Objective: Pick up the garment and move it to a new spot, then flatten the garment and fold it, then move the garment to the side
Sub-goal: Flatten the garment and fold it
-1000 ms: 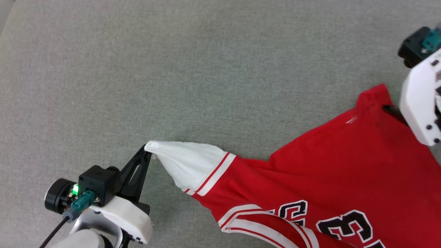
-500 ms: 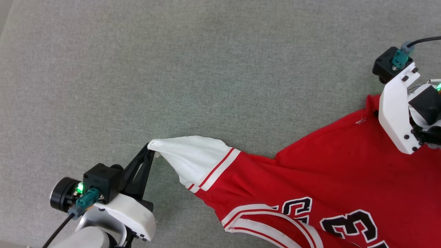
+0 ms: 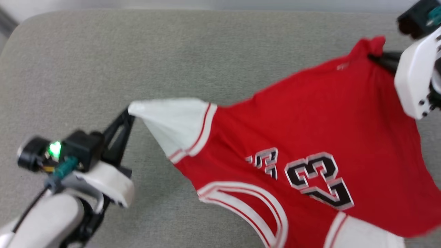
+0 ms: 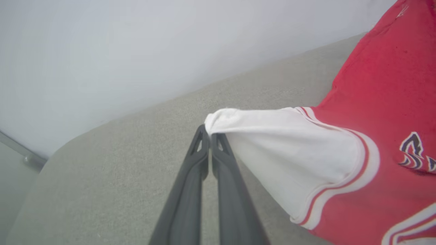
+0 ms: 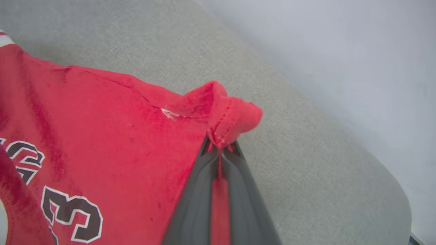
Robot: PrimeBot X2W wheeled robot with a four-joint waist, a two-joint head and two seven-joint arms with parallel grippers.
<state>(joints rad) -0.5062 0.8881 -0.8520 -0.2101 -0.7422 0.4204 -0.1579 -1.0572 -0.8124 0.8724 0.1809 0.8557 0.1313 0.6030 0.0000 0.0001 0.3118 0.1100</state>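
Hoisted since a second ago, right grip newly shut. Left gripper [image 3: 129, 113] pinched on the sleeve [image 3: 172, 124] tip; shirt [image 3: 310, 120] stretched rightward from it above the cushion [image 3: 103, 51]; right gripper [image 3: 375, 57] clamped on the hem corner [image 3: 370, 44], likely spreading it for carrying.

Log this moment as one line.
left gripper: shut on garment sleeve | right gripper: shut on garment corner | state: stretched between both

A grey-green fabric surface [image 3: 137, 51] with rounded corners is stretching toward a plain pale wall [image 4: 102, 51] under soft light
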